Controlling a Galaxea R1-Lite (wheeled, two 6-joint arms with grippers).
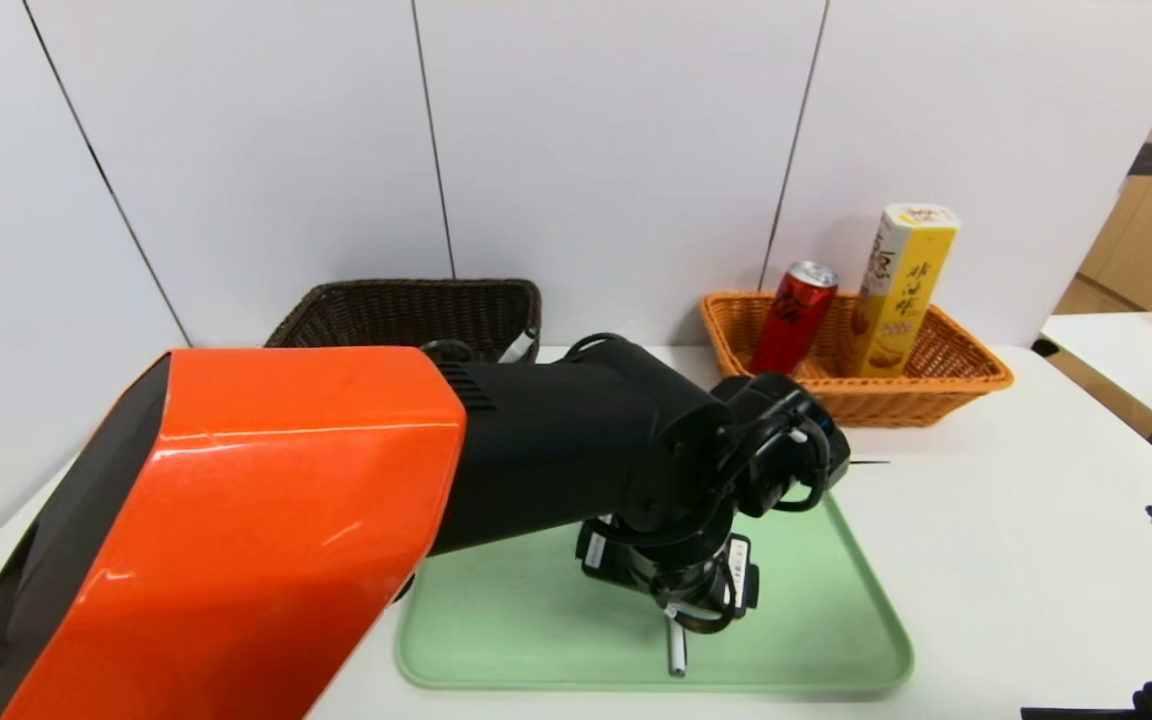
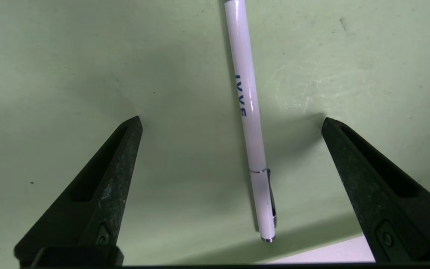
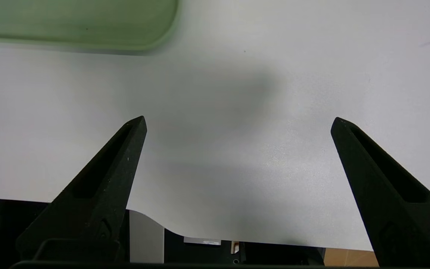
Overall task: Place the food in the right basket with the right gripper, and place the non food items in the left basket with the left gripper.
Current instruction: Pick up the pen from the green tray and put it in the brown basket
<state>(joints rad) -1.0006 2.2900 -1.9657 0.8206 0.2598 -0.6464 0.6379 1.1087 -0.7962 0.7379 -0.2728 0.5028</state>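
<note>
L gripper (image 2: 230, 123) over pen (image 2: 250, 123) on tray (image 2: 50, 56), frame centre, jaws apart. R gripper (image 3: 237, 123) lower right, jaws apart, above table (image 3: 312, 56).

A tray (image 1: 836, 610) lies on the bench (image 1: 1016, 540) at the front, with a pen (image 1: 676, 652) on it. Behind stand two baskets: the left basket (image 1: 376, 312), and the right basket (image 1: 956, 375) holding a can (image 1: 793, 318) and a box (image 1: 901, 290).

white pen (image 2: 250, 119) flat on tray, can (image 1: 793, 318), box (image 1: 902, 290) upright in orange basket (image 1: 966, 385)
</note>
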